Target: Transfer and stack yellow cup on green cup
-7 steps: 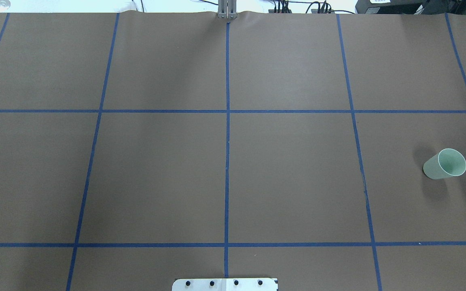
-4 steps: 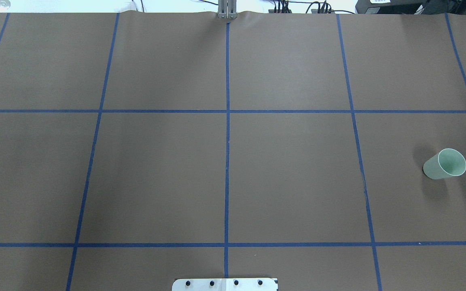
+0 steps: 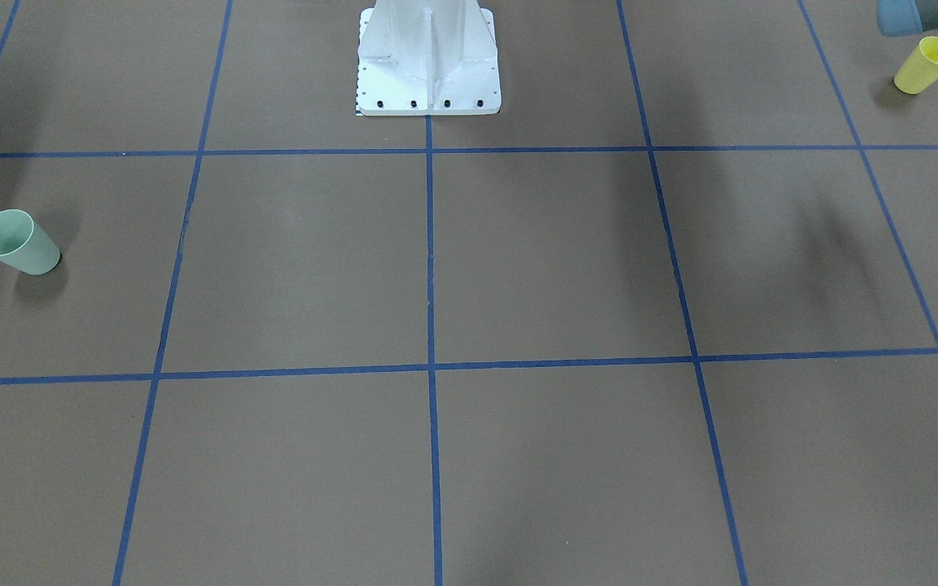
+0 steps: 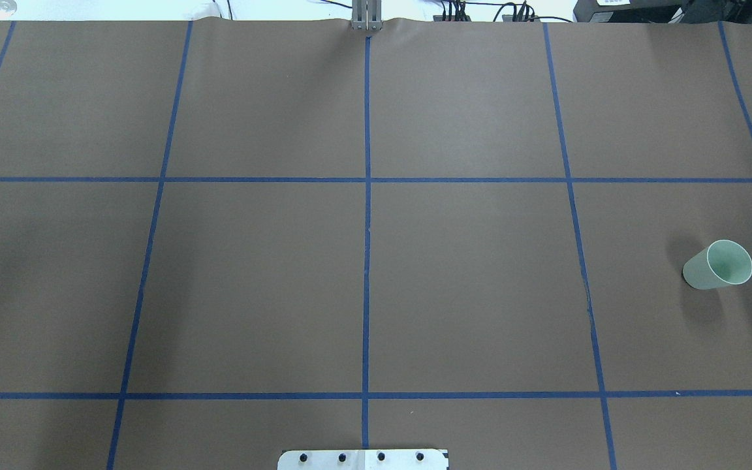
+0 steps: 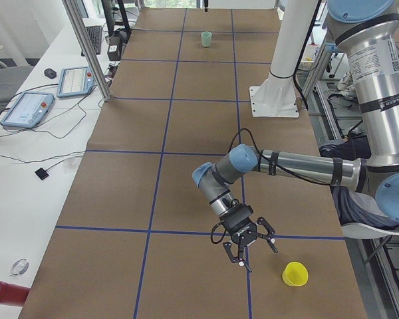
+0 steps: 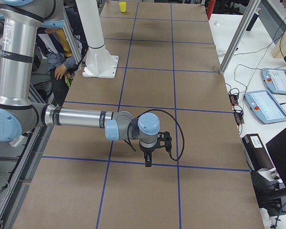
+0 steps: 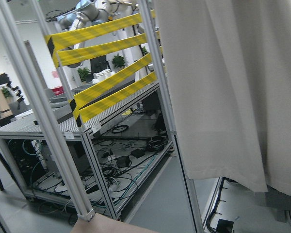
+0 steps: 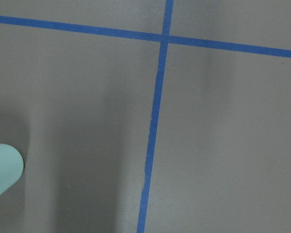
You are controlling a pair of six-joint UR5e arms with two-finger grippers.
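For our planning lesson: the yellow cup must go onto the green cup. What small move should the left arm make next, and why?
Probably shift the left hand toward the yellow cup to grasp it: the hand hangs beside the upright cup, apart from it, while the green cup stands far off.

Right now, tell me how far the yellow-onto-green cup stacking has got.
Done: nothing. The yellow cup stands on the table at one end, and the green cup stands empty at the other. In hand: the left gripper hovers beside the yellow cup without touching it; it is open. The right gripper hangs above the table. Left: grasp, carry across, stack.
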